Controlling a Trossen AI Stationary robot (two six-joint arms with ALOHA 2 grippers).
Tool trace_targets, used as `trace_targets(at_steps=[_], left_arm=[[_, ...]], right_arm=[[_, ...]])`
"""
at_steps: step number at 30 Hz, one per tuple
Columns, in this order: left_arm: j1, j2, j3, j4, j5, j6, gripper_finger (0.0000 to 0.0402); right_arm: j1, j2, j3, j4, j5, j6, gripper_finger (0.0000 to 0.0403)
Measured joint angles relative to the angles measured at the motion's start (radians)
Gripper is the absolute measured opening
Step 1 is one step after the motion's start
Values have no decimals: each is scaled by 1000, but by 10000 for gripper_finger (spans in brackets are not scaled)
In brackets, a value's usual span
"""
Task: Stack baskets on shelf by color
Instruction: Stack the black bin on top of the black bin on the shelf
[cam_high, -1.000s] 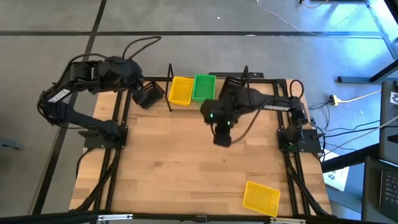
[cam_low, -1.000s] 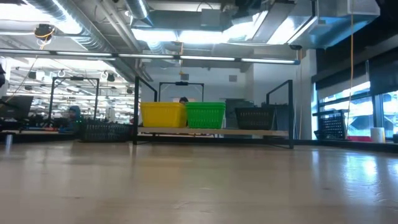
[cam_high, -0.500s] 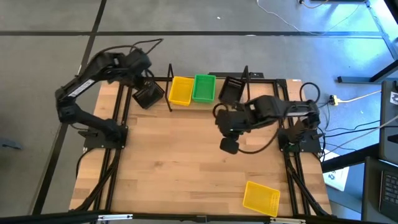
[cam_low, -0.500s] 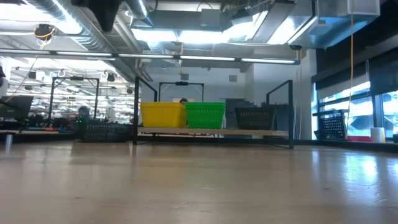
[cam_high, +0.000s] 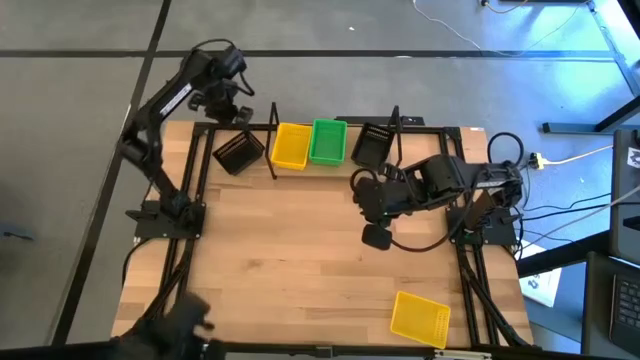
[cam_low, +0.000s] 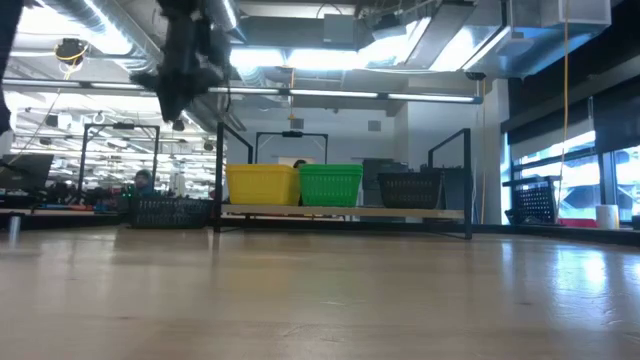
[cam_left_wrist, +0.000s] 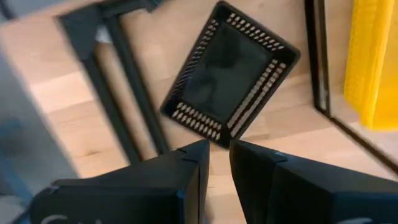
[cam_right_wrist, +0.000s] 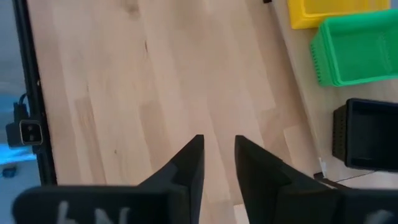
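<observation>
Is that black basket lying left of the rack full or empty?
Empty. The left wrist view looks straight into the black basket and shows only its bare dark floor.

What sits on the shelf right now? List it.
On the shelf: a yellow basket, a green basket touching it, and a black basket set apart. Whether any is a stack of several cannot be seen.

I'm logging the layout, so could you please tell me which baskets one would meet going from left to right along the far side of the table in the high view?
Black basket off the shelf → yellow basket → green basket → black basket on the shelf.
</observation>
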Motion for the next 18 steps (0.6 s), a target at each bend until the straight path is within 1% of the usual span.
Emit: trace_targets(at_steps=[2, 6, 10, 16, 18], left_arm=[[54, 45, -1, 25, 50, 33, 55], [109, 123, 0, 65, 55, 73, 55], [131, 181, 0, 90, 57, 120, 55], [138, 256, -1, 96, 57, 129, 55], [138, 282, -1, 111, 57, 153, 55]], right_arm=[[8, 0, 0, 0, 0, -18, 87], [17, 0, 0, 0, -1, -34, 87], [17, 0, 0, 0, 0, -36, 87], [17, -7, 0, 0, 0, -62, 87], [17, -8, 0, 0, 0, -62, 87]])
